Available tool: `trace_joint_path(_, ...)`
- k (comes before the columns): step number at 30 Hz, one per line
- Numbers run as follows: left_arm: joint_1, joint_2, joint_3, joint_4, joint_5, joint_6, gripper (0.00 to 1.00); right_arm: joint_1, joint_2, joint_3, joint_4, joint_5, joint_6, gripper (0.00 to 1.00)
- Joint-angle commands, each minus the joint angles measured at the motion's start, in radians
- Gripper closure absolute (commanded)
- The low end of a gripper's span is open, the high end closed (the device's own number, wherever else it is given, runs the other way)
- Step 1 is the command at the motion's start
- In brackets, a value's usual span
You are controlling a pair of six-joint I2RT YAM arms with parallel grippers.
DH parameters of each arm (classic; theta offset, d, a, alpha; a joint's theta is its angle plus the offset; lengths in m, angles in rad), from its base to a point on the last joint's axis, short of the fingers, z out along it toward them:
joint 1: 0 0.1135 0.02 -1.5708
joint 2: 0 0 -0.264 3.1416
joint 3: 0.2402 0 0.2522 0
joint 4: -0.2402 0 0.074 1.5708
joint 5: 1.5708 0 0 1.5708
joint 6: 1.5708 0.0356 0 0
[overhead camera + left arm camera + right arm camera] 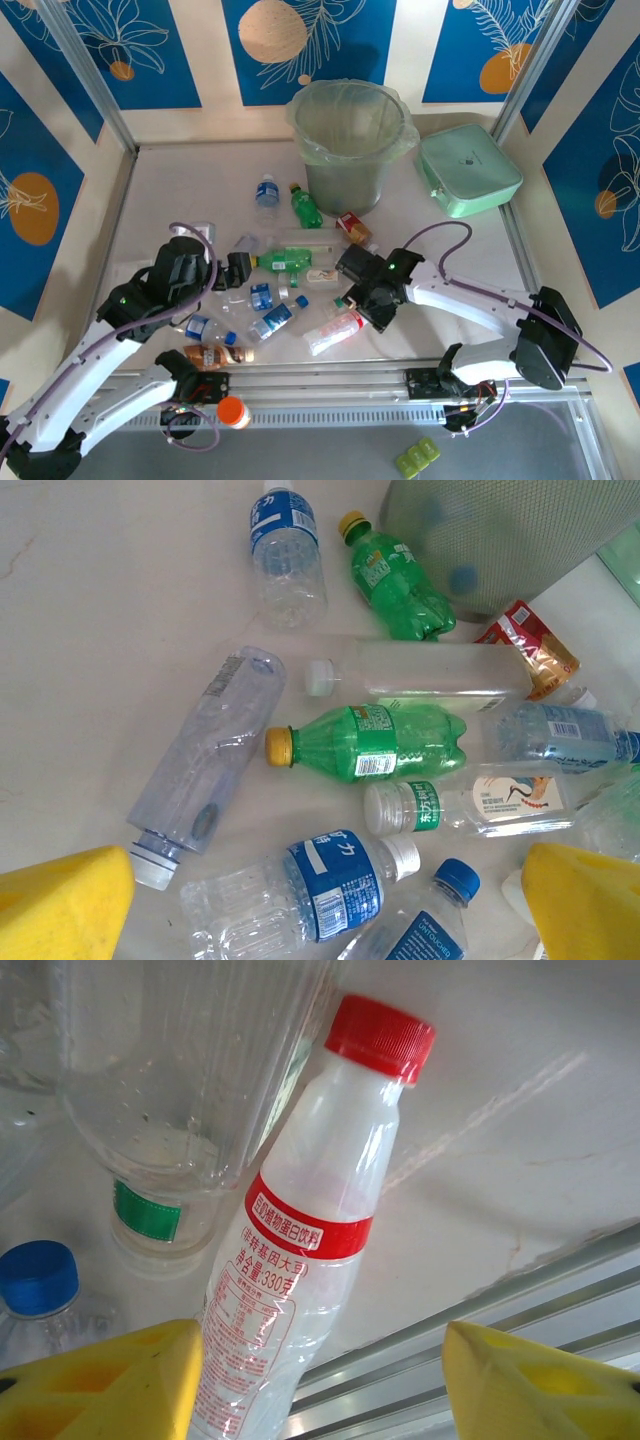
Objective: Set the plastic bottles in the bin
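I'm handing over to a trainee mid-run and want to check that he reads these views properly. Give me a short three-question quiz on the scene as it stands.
1. True or false: the right gripper is shut on the red-capped bottle.
2. In the top view, what sits to the right of the bin? A) the mint-green box B) a blue-capped bottle C) a brown-labelled bottle
3. In the left wrist view, what colour is the cap of the green bottle lying mid-frame?

Key: 1 false, it is open, with the bottle lying between its jaws. 2 A. 3 yellow.
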Motion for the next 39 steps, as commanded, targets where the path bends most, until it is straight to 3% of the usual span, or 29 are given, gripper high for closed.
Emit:
trace_joint_path(1, 0.011, -0.024, -0.006, 0.004, -0.018, 0.031, 0.01, 0.027, 0.053, -0.006, 0.072, -0.031, 0.107, 0.34)
trace_joint_path(17, 0.010, -0.107, -0.038, 0.057, 0.104, 0.121, 0.02, 0.049, 0.209, -0.099, 0.272, -0.103, 0.234, 0.36)
trace_joint_path(25, 0.010, -0.102, -0.043, 0.069, 0.117, 0.126, 0.02, 0.044, 0.203, -0.132, 0.274, -0.097, 0.248, 0.45)
trace_joint_path(34, 0.010, -0.102, 0.003, 0.079, 0.256, 0.116, 0.09, 0.065, -0.019, -0.094, 0.101, 0.026, 0.189, 0.51)
trace_joint_path(39, 0.010, -0.087, 0.092, 0.060, 0.287, 0.133, 0.09, 0.077, -0.207, -0.058, 0.067, 0.150, 0.047, 0.51)
